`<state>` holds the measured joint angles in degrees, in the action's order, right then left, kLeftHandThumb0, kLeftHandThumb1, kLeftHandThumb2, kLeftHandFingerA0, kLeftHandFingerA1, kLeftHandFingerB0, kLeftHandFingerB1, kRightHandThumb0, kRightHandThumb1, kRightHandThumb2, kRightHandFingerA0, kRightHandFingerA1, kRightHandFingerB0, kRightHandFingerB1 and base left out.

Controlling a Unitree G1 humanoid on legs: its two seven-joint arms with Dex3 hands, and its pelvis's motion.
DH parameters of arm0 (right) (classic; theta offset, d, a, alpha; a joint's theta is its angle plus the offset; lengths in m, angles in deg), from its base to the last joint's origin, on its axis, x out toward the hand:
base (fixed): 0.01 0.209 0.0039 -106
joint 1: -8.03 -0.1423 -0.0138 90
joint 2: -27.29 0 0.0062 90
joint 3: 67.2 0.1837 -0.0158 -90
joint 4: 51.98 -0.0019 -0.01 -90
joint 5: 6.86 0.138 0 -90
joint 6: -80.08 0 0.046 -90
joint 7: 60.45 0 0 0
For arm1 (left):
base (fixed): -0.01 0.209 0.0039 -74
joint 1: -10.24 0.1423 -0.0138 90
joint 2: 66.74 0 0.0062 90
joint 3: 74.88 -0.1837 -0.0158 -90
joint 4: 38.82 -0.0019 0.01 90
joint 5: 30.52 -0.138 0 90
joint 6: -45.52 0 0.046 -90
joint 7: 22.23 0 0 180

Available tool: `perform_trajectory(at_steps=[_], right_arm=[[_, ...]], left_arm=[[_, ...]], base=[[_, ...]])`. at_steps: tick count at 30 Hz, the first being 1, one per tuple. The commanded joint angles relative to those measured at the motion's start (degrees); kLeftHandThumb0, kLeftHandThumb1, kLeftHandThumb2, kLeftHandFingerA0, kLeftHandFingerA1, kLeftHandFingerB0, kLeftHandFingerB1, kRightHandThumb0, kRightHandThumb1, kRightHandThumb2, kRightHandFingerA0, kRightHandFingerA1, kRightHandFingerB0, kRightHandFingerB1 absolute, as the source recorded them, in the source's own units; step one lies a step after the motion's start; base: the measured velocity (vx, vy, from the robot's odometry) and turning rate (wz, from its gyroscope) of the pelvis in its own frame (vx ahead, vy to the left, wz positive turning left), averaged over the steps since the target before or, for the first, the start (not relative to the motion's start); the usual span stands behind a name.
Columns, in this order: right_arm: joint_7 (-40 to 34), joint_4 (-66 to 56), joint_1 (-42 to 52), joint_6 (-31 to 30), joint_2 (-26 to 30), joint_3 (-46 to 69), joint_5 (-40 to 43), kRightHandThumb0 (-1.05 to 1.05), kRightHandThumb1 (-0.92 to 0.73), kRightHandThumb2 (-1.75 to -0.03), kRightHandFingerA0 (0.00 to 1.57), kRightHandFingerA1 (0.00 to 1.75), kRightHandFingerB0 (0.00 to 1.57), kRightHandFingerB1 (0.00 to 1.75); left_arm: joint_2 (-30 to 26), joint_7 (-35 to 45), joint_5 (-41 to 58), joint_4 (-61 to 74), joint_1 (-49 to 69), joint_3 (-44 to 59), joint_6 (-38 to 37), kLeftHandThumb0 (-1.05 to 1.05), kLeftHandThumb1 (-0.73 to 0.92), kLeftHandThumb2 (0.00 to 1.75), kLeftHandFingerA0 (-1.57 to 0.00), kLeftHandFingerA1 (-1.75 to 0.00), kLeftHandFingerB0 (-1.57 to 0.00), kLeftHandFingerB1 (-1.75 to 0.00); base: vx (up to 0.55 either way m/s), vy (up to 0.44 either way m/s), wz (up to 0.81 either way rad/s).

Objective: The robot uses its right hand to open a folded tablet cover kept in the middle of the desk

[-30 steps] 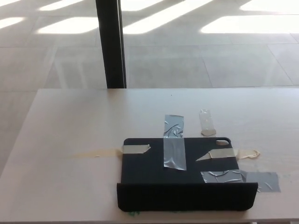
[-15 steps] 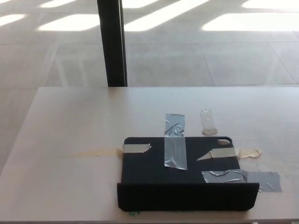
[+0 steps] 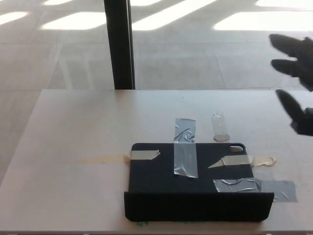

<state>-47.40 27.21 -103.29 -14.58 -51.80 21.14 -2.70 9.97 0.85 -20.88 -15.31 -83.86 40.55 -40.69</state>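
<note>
Desk (image 3: 73, 127), pale wood, fills the lower half of the head view; tiled floor (image 3: 195, 49) and a dark post (image 3: 120, 44) lie beyond its far edge. Tablet cover (image 3: 195, 183), black, lies flat near the desk's front edge, roughly mid-width, with a raised flap (image 3: 198, 206) standing along its near side. It is fastened down: one grey tape strip (image 3: 185, 152) crosses the far edge at centre, another grey strip (image 3: 254, 187) runs off the right side, and two beige tape pieces (image 3: 144, 155) sit at the upper corners. A small clear scrap (image 3: 220, 127) lies just beyond the cover. Right hand (image 3: 296, 73) is at the picture's right edge, above the desk's far right part, well apart from the cover, fingers spread, grasping nothing. Left hand does not show. Judgement: reach phase, flap not yet touched. To do it well, bring the hand down toward the front right end of the flap, hook the fingers under its free edge, and lift in an arc. The tape should keep the base put; avoid pulling sideways, and steer clear of the right-hand grey strip.
</note>
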Motion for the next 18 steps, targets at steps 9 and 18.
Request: perform_trajectory(at_steps=[9, 18], right_arm=[[11.14, 7.09, -4.81, 0.35, 8.16, -22.52, -21.30, -1.05, -0.80, -1.27, 0.03, 0.22, 0.13, 0.07], [9.84, 10.09, -5.33, -4.27, 7.29, -25.49, -23.87, -1.00, -0.72, -1.18, 0.00, 0.25, 0.13, 0.28]], left_arm=[[-1.82, 1.53, 0.27, -0.03, 0.29, -0.97, -2.55, -1.05, 0.66, 0.64, -0.42, -1.22, -0.24, -1.09], [-2.03, 1.50, 0.00, 0.17, 0.07, -1.60, -2.61, -1.05, 0.67, 0.63, -0.44, -1.21, -0.24, -1.08]], base=[[0.00, 0.000, 0.00], [0.00, 0.000, 0.00]])
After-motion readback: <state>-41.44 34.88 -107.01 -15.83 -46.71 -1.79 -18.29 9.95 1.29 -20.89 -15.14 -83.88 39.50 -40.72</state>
